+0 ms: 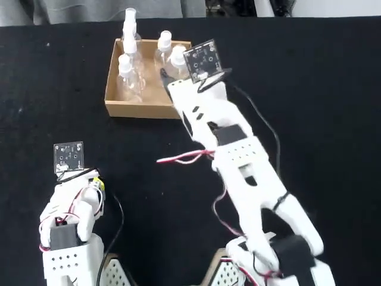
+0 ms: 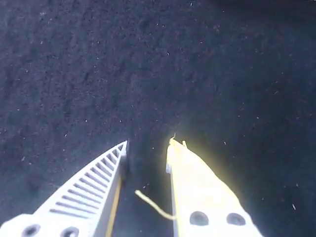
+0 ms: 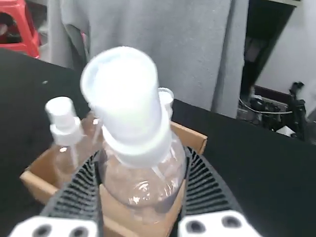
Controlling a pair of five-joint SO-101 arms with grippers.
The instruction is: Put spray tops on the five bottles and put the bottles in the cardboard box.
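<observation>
The cardboard box [image 1: 113, 95] stands at the back of the black table and holds several clear bottles with white spray tops [image 1: 125, 67]. My right gripper [image 1: 168, 76] is over the box's right side, shut on a clear bottle [image 3: 140, 185] whose white spray top [image 3: 123, 106] rises just in front of the wrist camera. Black fingers [image 3: 81, 190] press against the bottle on both sides. Another capped bottle [image 3: 64, 129] stands in the box [image 3: 39, 178] beside it. My left gripper [image 2: 148, 145] rests low at the front left [image 1: 92, 182], open, with nothing between its fingers.
Black cloth [image 2: 148, 64] covers the whole table [image 1: 309, 89]. A red and white cable [image 1: 184, 158] hangs off the right arm over the middle of the table. Grey fabric [image 3: 148, 29] and room clutter lie beyond the far edge.
</observation>
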